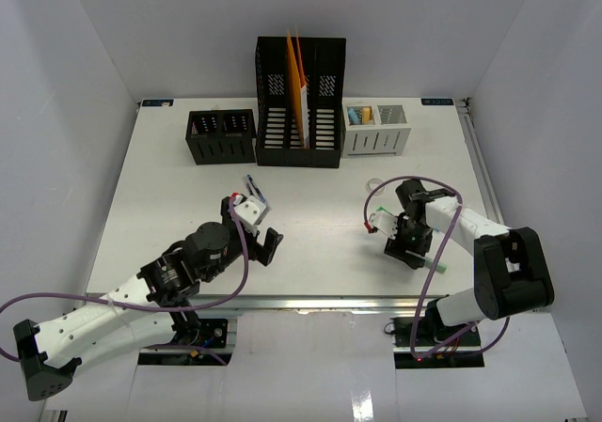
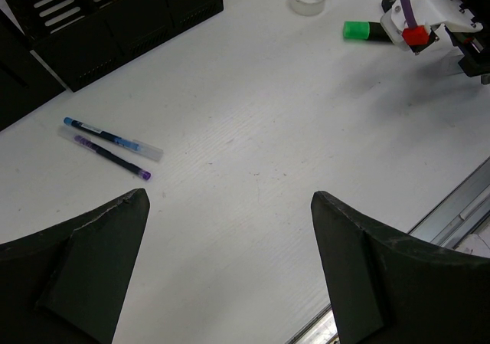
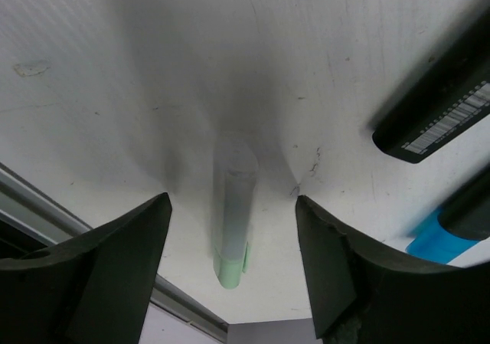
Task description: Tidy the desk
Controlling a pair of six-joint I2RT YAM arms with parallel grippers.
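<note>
Right tool hangs low over the near right part of the tabletop, jaws apart and gripping nothing. That white tabletop fills the walled enclosure under both arms, with a metal rail along its near edge. Key relation: a green highlighter lies flat directly below the right tool, in the gap between the two fingers and clear of both. Its long axis runs along that gap, crosswise to the closing direction, one green end toward the rail. Judgement: it is lined up for a straight pinch, and nothing stands in the way. Left tool sits well apart on the left, jaws wide and empty, so the right arm is plainly the nearer one. Along the far edge stand a tall black file rack holding orange folders, a black bin on its left and a white bin on its right. Two pens lie side by side, loose, ahead of the left tool. A clear tape roll lies loose between the right tool and the white bin.
</note>
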